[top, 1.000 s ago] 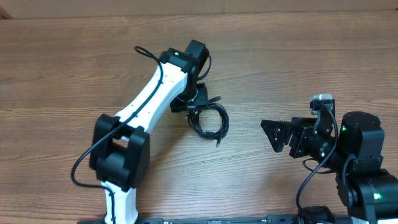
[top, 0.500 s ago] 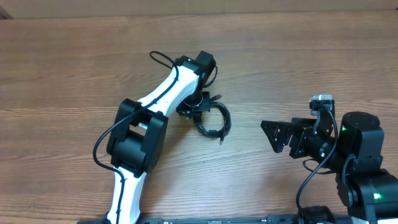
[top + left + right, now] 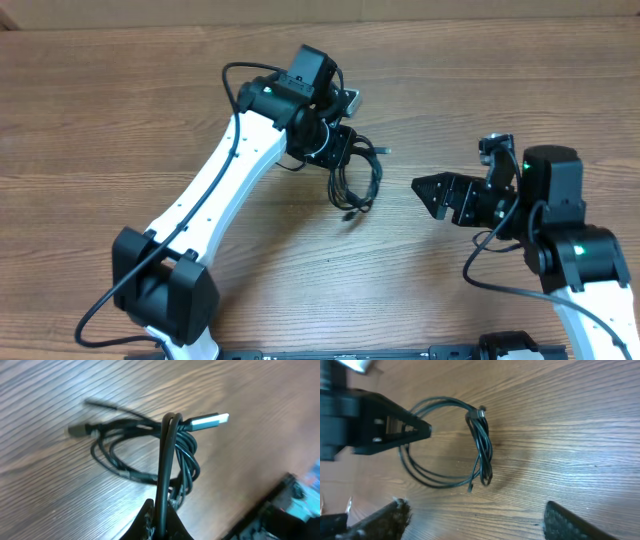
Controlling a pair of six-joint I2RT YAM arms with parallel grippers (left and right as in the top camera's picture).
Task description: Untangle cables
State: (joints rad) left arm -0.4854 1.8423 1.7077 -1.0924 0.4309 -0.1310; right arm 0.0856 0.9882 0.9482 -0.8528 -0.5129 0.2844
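**Item 1: table.** Wood-grain top. The left portion is bare except for the base of the left arm.

**Item 2: left gripper.** A second ago it is low over the coil. Now the arm is swung up and a little to the right, and the wrist is raised. Its jaws are pinched narrow on a doubled strand that runs straight down into them in the left wrist view.

**Item 3: cables.** Thin black cords in one loose coil, right of table centre, just below and right of the left gripper.
- Change: the bundle has gone from lying flat to hanging from the pinched strand. The lower loops hang well clear of the wood.
- Meaning, as a judgement: lifting is letting the loops sag apart, so a free end can be picked out. No strand is separated yet.
- Long axis: it runs from the grip toward the near edge, and the loops are drawn out into a narrow oval.
- Ends: the silvery plug points right, toward the other arm. A dark tip points left.

**Item 4: right gripper.** It has edged toward the bundle but is well apart from it. Its fingers are spread wide and hold nothing. They face the coil.
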